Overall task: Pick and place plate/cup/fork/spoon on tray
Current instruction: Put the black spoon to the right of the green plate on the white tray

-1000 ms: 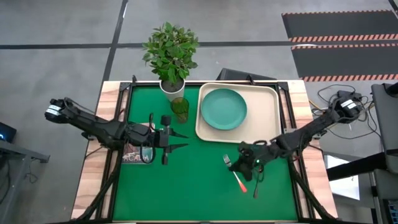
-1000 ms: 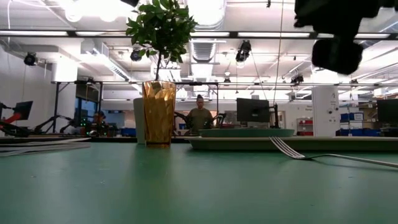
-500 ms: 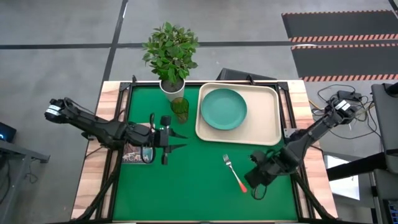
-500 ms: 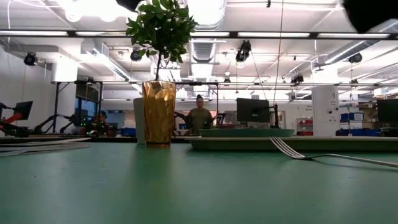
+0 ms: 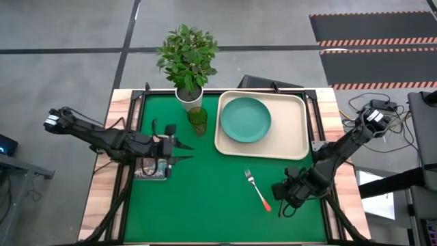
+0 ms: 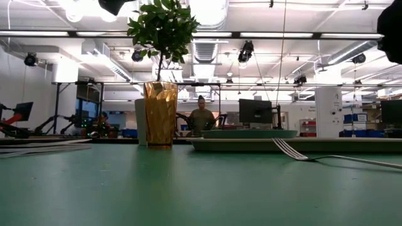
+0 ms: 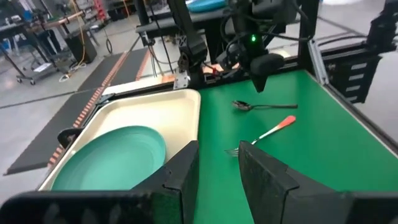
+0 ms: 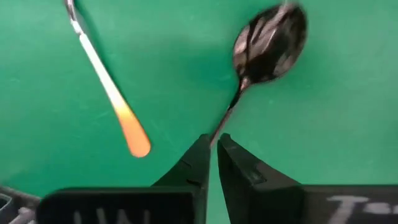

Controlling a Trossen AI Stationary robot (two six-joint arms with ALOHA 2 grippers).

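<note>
High view: the right pincer (image 5: pixel 288 196) is low over the green worktop (image 5: pixel 205 198) near its front right, just beside the red-orange handle end of the fork (image 5: pixel 257 190), which lies flat with its tines pointing toward the tray (image 5: pixel 293 133). The right wrist view shows that pincer's two dark fingers (image 8: pixel 198 163) drawn almost together above the thin handle of the spoon (image 8: pixel 268 38), whose dark oval bowl lies on the green mat ahead of them. The fork's orange handle tip (image 8: pixel 134 139) lies close beside the fingers, apart from the spoon.

The plate (image 5: pixel 246 119) sits inside the cream tray, toward its left half. The cup (image 5: pixel 197 119) stands upright on the worktop just left of the tray, in front of the white pot of a leafy plant (image 5: pixel 188 60).

The left pincer (image 5: pixel 179 151) waits over the left part of the worktop, its fingers spread apart and empty, pointing toward the tray. In the low view the cup (image 6: pixel 160 114) looks amber, and the fork's tines (image 6: pixel 289 149) rest on the mat before the tray's rim (image 6: pixel 251 144).
</note>
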